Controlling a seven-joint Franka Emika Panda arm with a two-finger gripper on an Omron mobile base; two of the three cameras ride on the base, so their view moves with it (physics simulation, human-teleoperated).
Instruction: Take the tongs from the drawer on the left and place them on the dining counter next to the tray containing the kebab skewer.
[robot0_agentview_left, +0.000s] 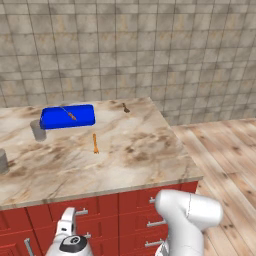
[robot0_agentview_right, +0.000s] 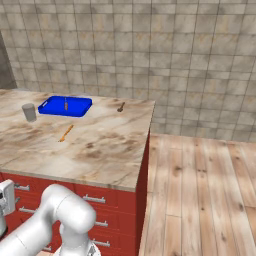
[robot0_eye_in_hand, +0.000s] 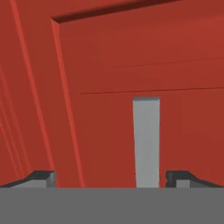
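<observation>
The hand (robot0_eye_in_hand: 111, 177) is facing a flat red drawer (robot0_eye_in_hand: 144, 61) front, its two dark tips standing wide apart and holding nothing. Between them the silver bar handle (robot0_eye_in_hand: 146, 142) is rising as a grey strip, just off the midline toward the right tip; it is lying lengthwise along the gap rather than across it, so the hand is probably needing no turn before it can close on the bar. The hand is sitting low against the cabinet so that it can pull the drawer out, which looks like the step now in progress.

The tongs are presumably lying inside, behind that closed front; I cannot see them.

Above the drawer, the dining desk (robot0_agentview_left: 140, 150) is carrying everything else. The blue tray (robot0_agentview_left: 67, 116) is sitting toward the desk's far left, with the kebab skewer (robot0_agentview_left: 68, 114) lying in it. A small orange utensil (robot0_agentview_left: 95, 143) is resting in front of the tray, a grey cup (robot0_agentview_left: 37, 129) is standing against the tray's left end, and a brown wooden spoon (robot0_agentview_left: 125, 107) is lying to the tray's right, near the desk's far edge.
</observation>
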